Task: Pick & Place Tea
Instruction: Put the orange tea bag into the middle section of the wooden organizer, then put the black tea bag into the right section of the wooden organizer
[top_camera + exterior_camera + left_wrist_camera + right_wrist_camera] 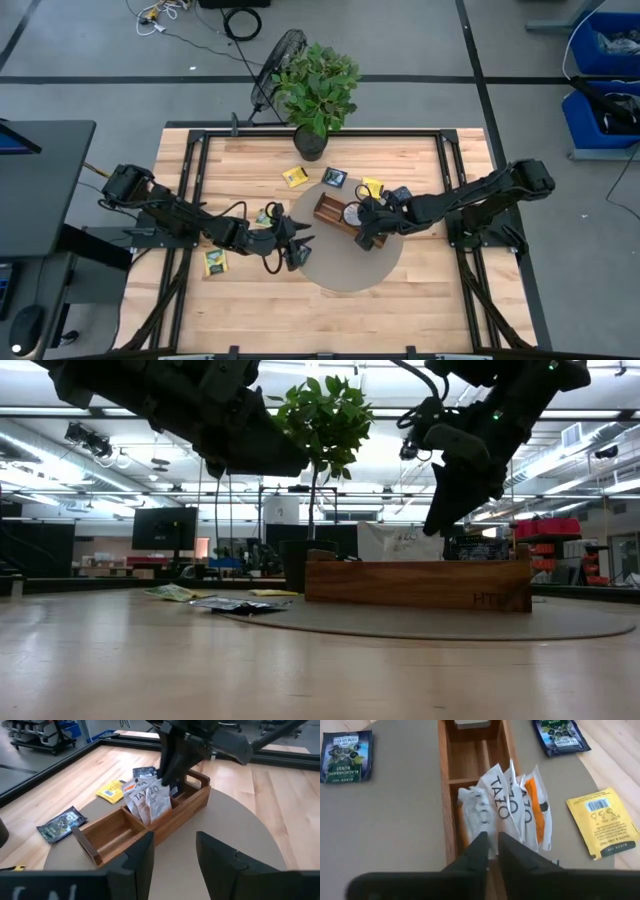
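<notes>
The right claw [490, 851] sits over the white tea [507, 805] in the box [446, 795], fingers a tiny bit apart, holding nothing; I think it must lift next, while the open left claw [293, 250] waits

Wooden box [343, 219] on round grey mat [350, 272], potted plant [318, 85] behind, butcher-block table [420, 310]

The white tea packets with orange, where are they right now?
They stand upright in the middle compartment of the wooden box, on the round mat at the table's centre; the white packets sit just under the right hand.
</notes>
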Controlling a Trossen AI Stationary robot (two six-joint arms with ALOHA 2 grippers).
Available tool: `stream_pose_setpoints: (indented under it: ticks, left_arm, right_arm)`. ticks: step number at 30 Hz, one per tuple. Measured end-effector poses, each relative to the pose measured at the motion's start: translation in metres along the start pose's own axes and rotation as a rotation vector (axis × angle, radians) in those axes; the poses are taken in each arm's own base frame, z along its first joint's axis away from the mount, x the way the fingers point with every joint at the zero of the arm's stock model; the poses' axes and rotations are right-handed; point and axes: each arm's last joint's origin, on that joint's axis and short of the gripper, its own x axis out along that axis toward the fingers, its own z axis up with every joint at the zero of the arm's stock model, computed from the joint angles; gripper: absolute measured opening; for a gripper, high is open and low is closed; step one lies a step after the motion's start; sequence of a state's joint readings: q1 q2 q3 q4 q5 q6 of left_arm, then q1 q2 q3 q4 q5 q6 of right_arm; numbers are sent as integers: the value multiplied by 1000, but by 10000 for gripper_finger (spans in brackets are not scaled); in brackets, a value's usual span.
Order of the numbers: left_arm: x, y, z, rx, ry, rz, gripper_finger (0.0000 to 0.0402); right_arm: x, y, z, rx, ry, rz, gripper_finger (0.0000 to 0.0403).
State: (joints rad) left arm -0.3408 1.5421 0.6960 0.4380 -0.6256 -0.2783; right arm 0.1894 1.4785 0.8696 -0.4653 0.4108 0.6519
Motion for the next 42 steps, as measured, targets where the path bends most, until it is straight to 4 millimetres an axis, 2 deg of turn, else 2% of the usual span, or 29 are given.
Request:
stream_pose_setpoints:
  ticks: [9,15,21,25,30,34,42]
  left_arm:
    - [-1,-3,-3,-10,40,-68,151]
    - [-4,-8,-8,0,90,-146,151]
    - [-9,-12,-19,42,197,-198,151]
    - [-12,-22,-30,64,233,-224,151]
    - [-13,-36,-53,176,279,-240,160]
    - [-8,-38,-69,221,297,-176,180]
    - [-5,-37,-74,221,295,-139,193]
  right_arm:
    - [-10,2,1,-43,-37,15,168]
    - [-27,10,-3,-96,-122,12,210]
    - [-39,24,-14,-129,-184,16,216]
    - [-46,33,-22,-141,-230,11,211]
    - [-57,44,-32,-166,-307,6,208]
    - [-63,51,-39,-166,-333,23,208]
    - [-69,55,-47,-167,-366,25,208]
